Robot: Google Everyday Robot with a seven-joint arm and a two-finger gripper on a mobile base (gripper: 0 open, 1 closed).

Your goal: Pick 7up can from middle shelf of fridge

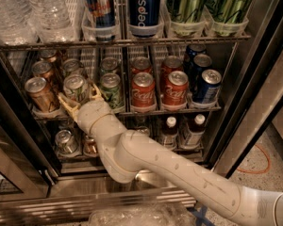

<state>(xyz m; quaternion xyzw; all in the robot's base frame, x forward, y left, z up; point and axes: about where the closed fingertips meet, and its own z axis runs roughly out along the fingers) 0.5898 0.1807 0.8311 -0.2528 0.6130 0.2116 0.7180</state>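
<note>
The gripper (81, 99) of a cream-coloured robot arm (179, 173) is seen pushed into the open fridge (254, 79), at the front edge of the middle shelf (193, 108) and towards its left end. Its two tan fingers (66, 102) are spread apart, one on each side of the lower part of the 7up can (75, 86); whether they touch the can cannot be told. The 7up can is shown upright at the front of its lane, second from the shelf's left edge, with more cans lined up behind it. A bronze can (39, 93) is placed just to its left, at the front left corner, and a darker green can (111, 89) just to its right. Further along the front edge, two red Coca-Cola cans (143, 91) are followed by a blue can (206, 84) at the front right corner. On the rack above, water bottles (47, 8), a tall Pepsi can (144, 8) and tall green cans (188, 4) are displayed. Small capped bottles (169, 131) are stocked on the lowest rack, partly hidden behind the arm.
</note>
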